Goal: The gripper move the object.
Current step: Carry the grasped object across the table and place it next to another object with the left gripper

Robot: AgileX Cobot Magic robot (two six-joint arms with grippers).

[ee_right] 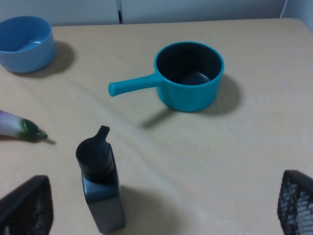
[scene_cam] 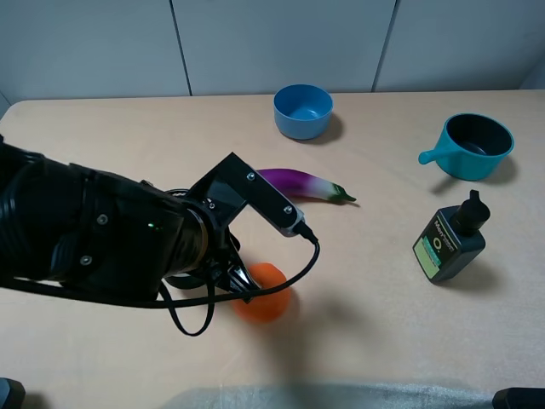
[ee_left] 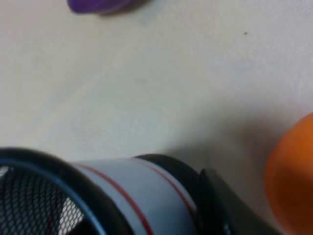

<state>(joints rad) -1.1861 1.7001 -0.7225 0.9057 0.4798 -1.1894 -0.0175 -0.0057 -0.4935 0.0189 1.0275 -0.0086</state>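
The black mesh cup [ee_left: 44,205], with a white label edged in red-pink [ee_left: 142,196], fills the near part of the left wrist view. One black finger [ee_left: 222,208] lies against its labelled wall. In the high view my left gripper [scene_cam: 226,273] is under the bulky black arm, which hides the cup. An orange [scene_cam: 266,292] lies just beside the gripper and also shows in the left wrist view [ee_left: 293,176]. My right gripper [ee_right: 156,215] is open and empty, its mesh-patterned fingertips [ee_right: 297,200] wide apart above the table.
A purple eggplant [scene_cam: 302,183] lies just beyond the left arm. A blue bowl [scene_cam: 303,111] stands at the back middle, a teal handled cup [scene_cam: 473,145] at the back right, and a dark bottle with a green label [scene_cam: 450,239] in front of it.
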